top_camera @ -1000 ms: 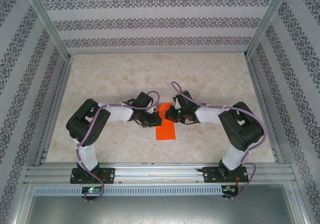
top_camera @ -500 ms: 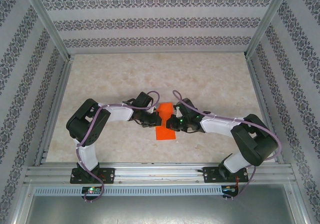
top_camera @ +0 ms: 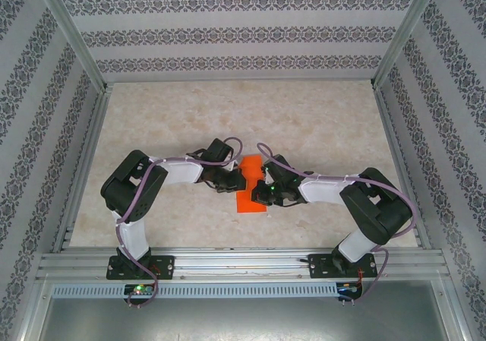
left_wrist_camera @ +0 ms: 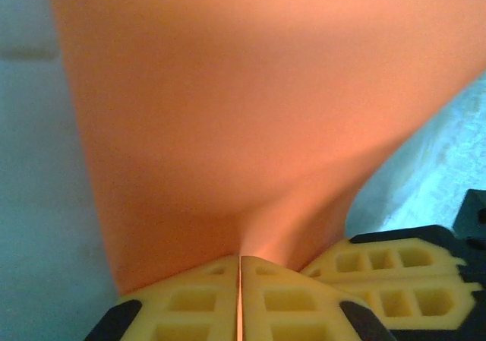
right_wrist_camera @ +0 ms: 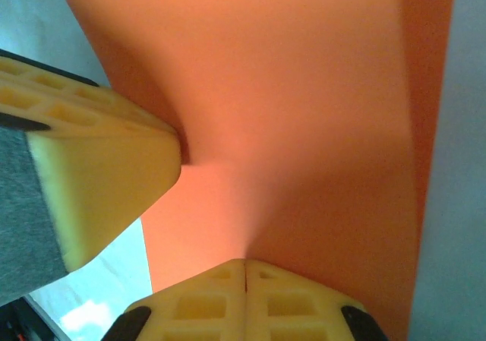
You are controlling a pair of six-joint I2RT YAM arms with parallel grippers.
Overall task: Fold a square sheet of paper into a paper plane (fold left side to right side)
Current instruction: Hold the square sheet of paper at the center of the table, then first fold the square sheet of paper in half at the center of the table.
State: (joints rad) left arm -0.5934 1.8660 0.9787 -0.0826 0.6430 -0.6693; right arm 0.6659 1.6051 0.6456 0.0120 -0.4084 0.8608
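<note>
The square sheet of paper [top_camera: 253,163] is bright orange-red and sits at the middle of the table between both grippers, bowed and partly hidden by them. My left gripper [top_camera: 237,181] comes in from the left and my right gripper [top_camera: 256,191] from the right, tips almost touching. In the left wrist view the left gripper [left_wrist_camera: 241,259] is shut, with the paper [left_wrist_camera: 250,113] pinched in its seam and rising from it. In the right wrist view the right gripper [right_wrist_camera: 244,263] is shut on the paper [right_wrist_camera: 304,113], which puckers from its tips. No paper plane shape shows.
The marbled beige table [top_camera: 175,128] is walled by patterned panels at the back and both sides. An aluminium rail [top_camera: 243,261] runs along the near edge by the arm bases. A yellow finger of the other gripper [right_wrist_camera: 106,166] crowds in close on the left.
The right arm has swung nearer and slightly left, carrying its gripper down along the paper. The sheet still shows as one orange patch, more bowed. The left arm has hardly moved.
</note>
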